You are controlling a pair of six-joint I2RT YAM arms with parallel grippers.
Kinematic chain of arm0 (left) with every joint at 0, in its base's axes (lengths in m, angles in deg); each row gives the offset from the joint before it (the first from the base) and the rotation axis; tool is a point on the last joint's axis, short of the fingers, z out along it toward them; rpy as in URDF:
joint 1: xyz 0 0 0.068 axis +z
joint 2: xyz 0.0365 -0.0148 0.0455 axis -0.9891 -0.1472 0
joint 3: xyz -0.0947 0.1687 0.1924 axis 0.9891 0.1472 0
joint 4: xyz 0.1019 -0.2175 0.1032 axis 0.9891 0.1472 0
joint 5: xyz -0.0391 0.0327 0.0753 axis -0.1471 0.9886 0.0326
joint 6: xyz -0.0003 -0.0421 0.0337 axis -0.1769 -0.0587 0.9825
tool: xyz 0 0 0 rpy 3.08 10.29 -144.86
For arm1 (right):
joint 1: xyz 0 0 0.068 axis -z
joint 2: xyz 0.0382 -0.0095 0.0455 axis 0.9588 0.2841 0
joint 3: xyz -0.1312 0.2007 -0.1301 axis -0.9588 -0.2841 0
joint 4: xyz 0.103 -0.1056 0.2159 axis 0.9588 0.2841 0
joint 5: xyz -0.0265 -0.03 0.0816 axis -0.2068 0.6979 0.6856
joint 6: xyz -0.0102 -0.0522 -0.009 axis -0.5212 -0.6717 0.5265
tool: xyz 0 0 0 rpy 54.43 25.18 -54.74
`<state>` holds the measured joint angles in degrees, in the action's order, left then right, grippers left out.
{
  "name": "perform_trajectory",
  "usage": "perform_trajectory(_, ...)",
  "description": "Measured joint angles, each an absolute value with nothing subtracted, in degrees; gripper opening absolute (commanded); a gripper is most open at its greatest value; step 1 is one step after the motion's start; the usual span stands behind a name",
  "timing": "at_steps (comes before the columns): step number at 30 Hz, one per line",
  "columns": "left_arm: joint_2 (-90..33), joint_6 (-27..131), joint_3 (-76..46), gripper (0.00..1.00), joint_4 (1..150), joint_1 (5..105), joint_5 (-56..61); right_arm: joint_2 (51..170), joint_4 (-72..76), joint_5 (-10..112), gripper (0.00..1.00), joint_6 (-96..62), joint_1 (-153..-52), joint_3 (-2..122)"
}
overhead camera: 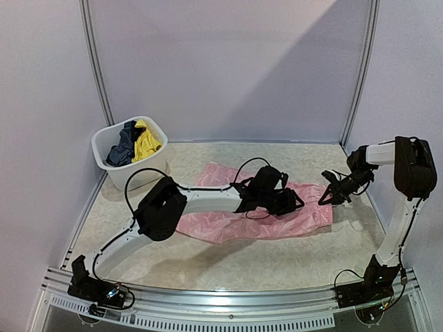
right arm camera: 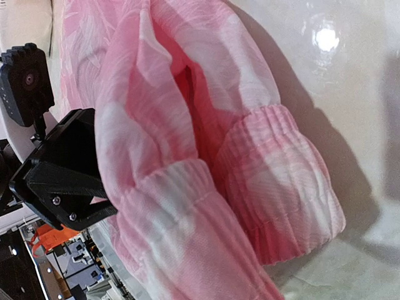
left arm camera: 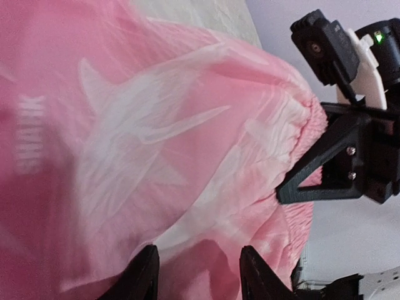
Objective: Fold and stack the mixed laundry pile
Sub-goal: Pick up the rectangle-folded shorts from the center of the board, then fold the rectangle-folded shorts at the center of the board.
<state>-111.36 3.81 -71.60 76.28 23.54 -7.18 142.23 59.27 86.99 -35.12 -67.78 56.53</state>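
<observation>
From the mixed laundry pile, a thin pink garment [overhead camera: 228, 225] with pale print lies spread across the middle of the table. My left gripper [overhead camera: 294, 202] reaches over its right half. In the left wrist view its fingertips [left arm camera: 147, 275] stand apart, open, with pink cloth [left arm camera: 156, 137] bulging up between them. My right gripper [overhead camera: 327, 196] sits at the garment's right edge. In the right wrist view its fingers are buried under the ruffled elastic cuff [right arm camera: 187, 206], shut on the gathered cloth. A navy piece [overhead camera: 123, 146] and a yellow piece [overhead camera: 147, 142] lie in the tub.
A white plastic tub [overhead camera: 131, 176] stands at the back left corner. Pale walls and metal posts close the table at the back and sides. The left arm's body [overhead camera: 163, 207] stretches low across the left and middle of the table.
</observation>
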Motion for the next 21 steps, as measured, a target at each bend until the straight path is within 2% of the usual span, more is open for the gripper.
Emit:
perform_trajectory(3, -105.3, 8.3, -66.1, 0.57, 80.0, 24.6, -5.1, 140.6, 59.9, 86.8, 0.00, -35.1, -67.8, 57.5)
perform_trajectory(8, -96.1, 19.3, -64.2, 0.61, 86.2, 25.6, -0.3, 138.2, 60.6, 86.8, 0.00, -34.4, -67.8, 58.0)
perform_trajectory(14, -94.0, 43.9, -76.4, 0.61, 98.4, 21.8, 10.1, 138.4, 60.9, 87.5, 0.01, -33.8, -67.8, 58.0)
perform_trajectory(21, -101.4, 71.0, -87.3, 0.61, 105.2, 11.2, 22.1, 140.2, 61.4, 88.5, 0.12, -33.0, -67.6, 58.0)
